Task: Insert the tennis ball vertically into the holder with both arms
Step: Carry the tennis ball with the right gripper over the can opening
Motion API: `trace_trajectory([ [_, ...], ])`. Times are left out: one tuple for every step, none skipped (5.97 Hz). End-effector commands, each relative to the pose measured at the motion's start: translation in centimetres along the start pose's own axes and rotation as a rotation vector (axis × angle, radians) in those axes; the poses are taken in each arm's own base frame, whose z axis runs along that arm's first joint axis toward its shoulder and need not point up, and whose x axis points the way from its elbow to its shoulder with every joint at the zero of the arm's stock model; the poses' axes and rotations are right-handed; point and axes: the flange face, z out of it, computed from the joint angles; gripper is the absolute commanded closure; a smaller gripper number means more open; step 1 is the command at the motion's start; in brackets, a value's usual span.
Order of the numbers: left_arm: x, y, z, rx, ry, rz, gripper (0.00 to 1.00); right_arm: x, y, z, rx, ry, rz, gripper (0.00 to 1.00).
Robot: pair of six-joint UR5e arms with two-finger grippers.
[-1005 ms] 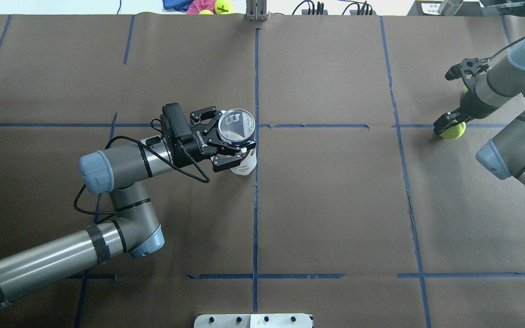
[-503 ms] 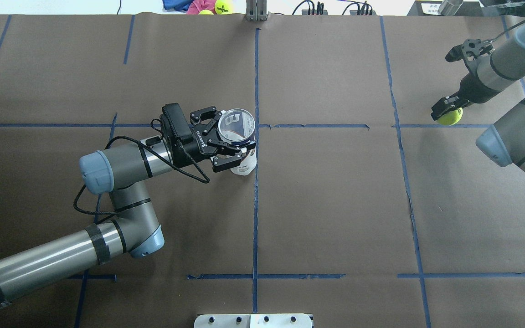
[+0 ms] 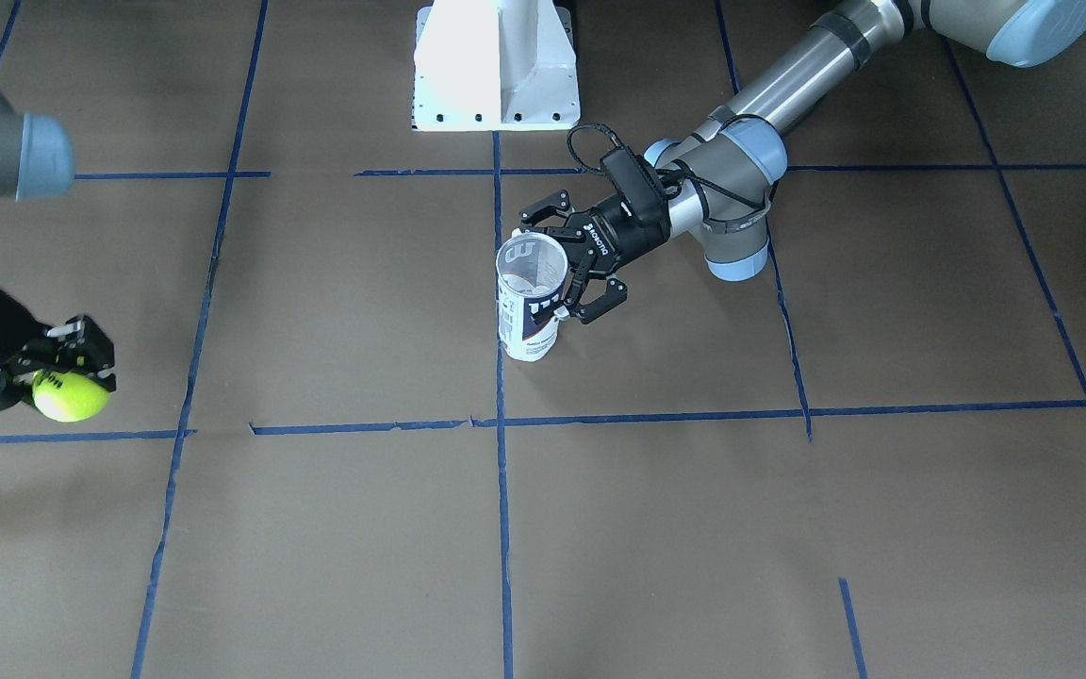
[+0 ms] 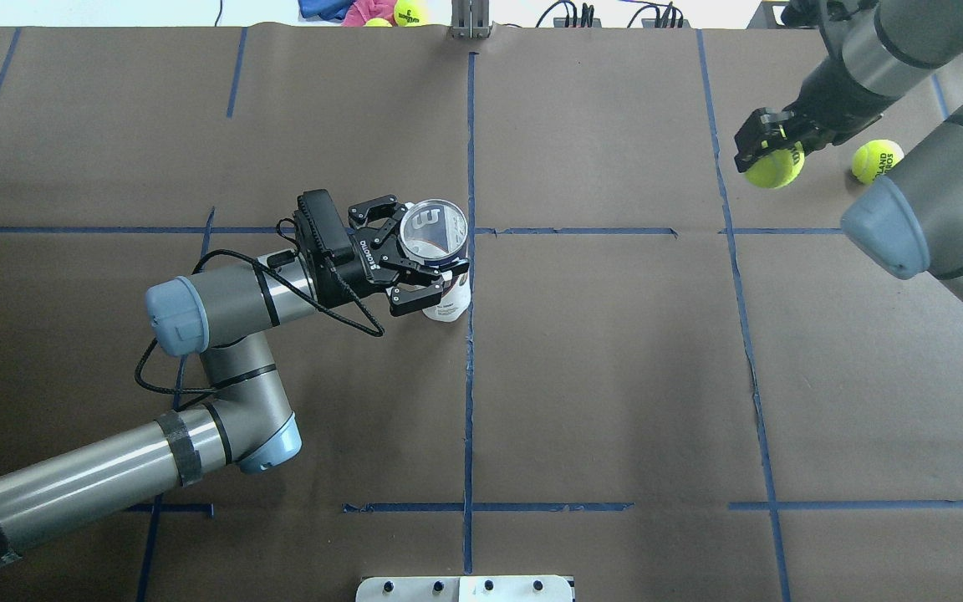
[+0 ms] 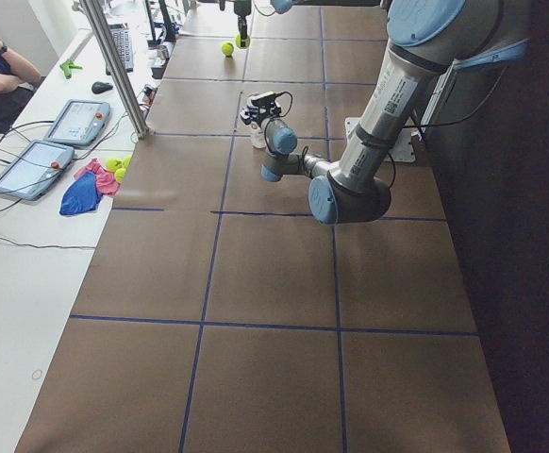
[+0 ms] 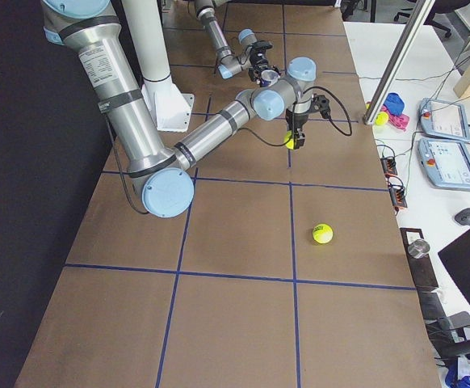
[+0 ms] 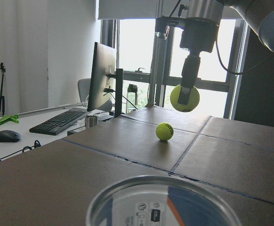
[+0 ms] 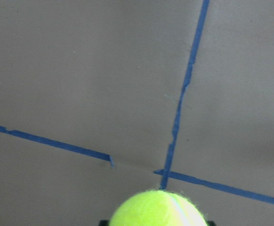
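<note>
Left gripper: fingers clamped on the holder's side near its rim.
Holder: upright on the brown table, open mouth up, beside the centre blue tape line.
Right gripper: closed on a tennis ball, raised above the table, well apart from the holder.
Second ball: lying on the table near the right gripper.
</note>
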Motion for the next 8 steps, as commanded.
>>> trace_trajectory([
  [0.0,0.0,0.2,-0.006,-0.003,0.003,0.09,-12.1,0.2,-2.8,-0.009,-0.049,0.124,0.97],
  [0.0,0.0,0.3,-0.012,-0.005,0.003,0.09,-18.3,0.6,-3.8,-0.010,-0.040,0.148,0.98],
  [0.0,0.1,0.5,-0.025,-0.010,0.003,0.10,-23.5,1.1,-4.8,-0.015,-0.045,0.166,0.98],
  [0.0,0.1,0.5,-0.025,-0.010,0.003,0.11,-27.4,0.1,-5.1,-0.019,-0.054,0.194,0.98],
  [0.0,0.1,0.5,-0.025,-0.010,0.003,0.13,-31.4,-0.9,-4.0,-0.021,-0.032,0.208,0.97],
  [0.0,0.1,0.5,-0.025,-0.010,0.003,0.14,-33.9,-0.7,-2.5,-0.010,0.000,0.199,0.97],
  [0.0,0.0,0.6,-0.024,-0.009,0.001,0.14,-34.8,-0.2,-1.5,-0.019,0.004,0.188,0.96],
  [0.1,-0.1,0.6,-0.022,-0.008,0.000,0.14,-35.5,-0.6,-0.5,-0.022,0.021,0.189,0.96],
])
